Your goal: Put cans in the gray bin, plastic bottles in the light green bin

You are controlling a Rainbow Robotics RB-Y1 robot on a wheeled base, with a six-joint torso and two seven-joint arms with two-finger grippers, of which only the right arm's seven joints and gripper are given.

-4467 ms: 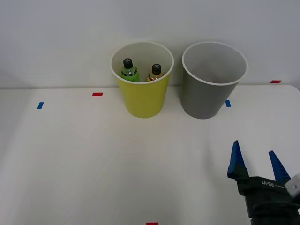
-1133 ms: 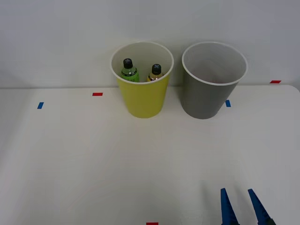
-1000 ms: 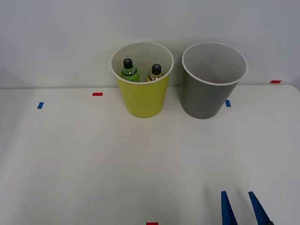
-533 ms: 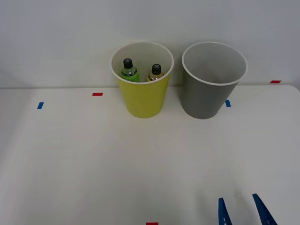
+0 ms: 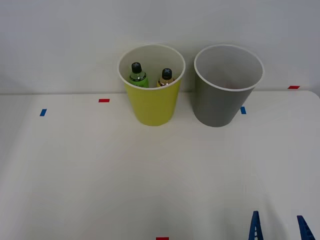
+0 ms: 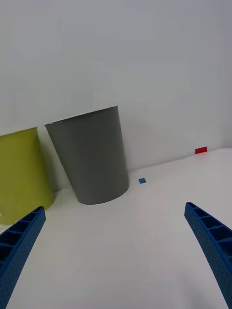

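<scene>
While jaws gape empty, right gripper [image 5: 278, 229] low, plastic bottles [image 5: 150, 75] inside light green bin [image 5: 152, 107]

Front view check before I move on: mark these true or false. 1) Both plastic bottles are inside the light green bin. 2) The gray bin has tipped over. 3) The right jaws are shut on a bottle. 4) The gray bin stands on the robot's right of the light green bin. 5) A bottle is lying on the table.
1) True: the green bottle and the amber bottle stand inside the light green bin.
2) False: the gray bin stands upright.
3) False: the right gripper has its jaws open and holds nothing.
4) True.
5) False: both bottles are in the light green bin; none lies on the table.
</scene>
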